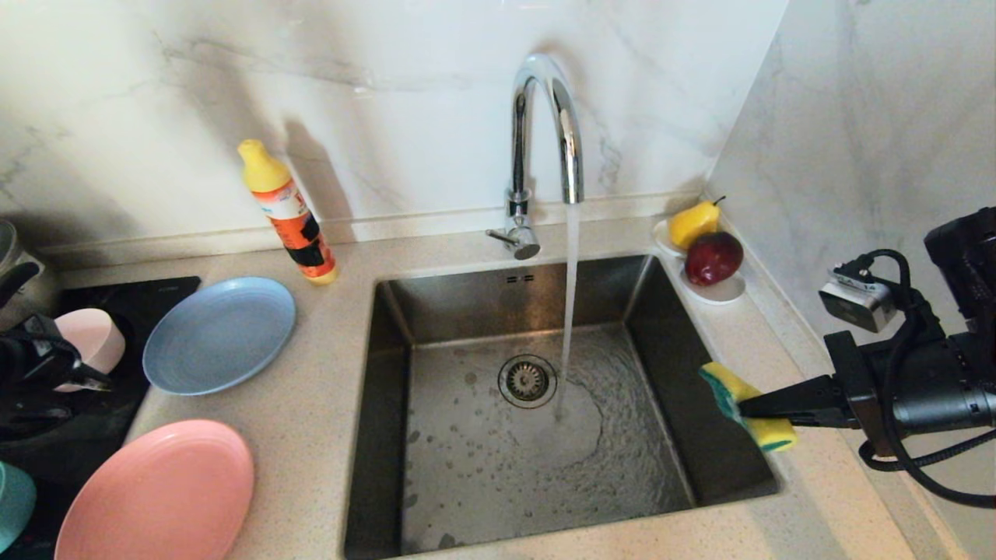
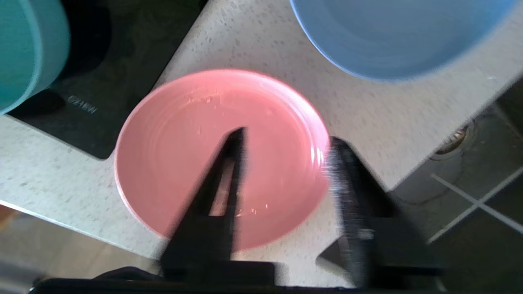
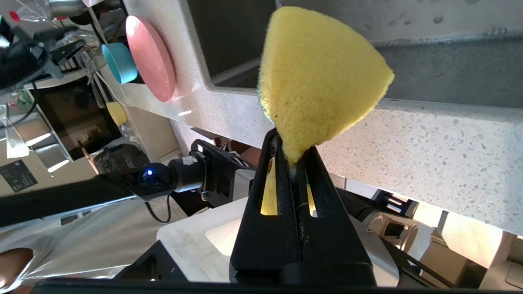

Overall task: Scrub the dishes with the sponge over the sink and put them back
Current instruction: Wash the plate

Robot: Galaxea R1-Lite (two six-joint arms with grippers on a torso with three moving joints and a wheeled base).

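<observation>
Two plates lie on the counter left of the sink [image 1: 389, 404]: the grey-blue plate [image 1: 219, 334] farther back, the salmon-pink plate [image 1: 159, 494] at the near edge. The left gripper [image 2: 282, 163] hangs over the salmon-pink plate [image 2: 220, 157] with its fingers apart and nothing between them; one finger shows over the plate's middle, the other by its rim on the side toward the sink. The pale pink bowl [image 1: 92, 342] sits at the far left on the dark cooktop [image 1: 148, 299], and the teal bowl [image 1: 14, 502] shows at the near left edge. The right gripper [image 1: 747, 408] is at the sink's right rim, clamped on the sponge [image 1: 747, 404], which juts out over the basin's edge, yellow with a green layer. Water runs from the faucet [image 1: 545, 132] into the sink beside the drain strainer [image 1: 527, 381]. A detergent bottle [image 1: 288, 210] stands behind the grey-blue plate, and a small white fruit dish [image 1: 724, 289] sits in the far right corner.
</observation>
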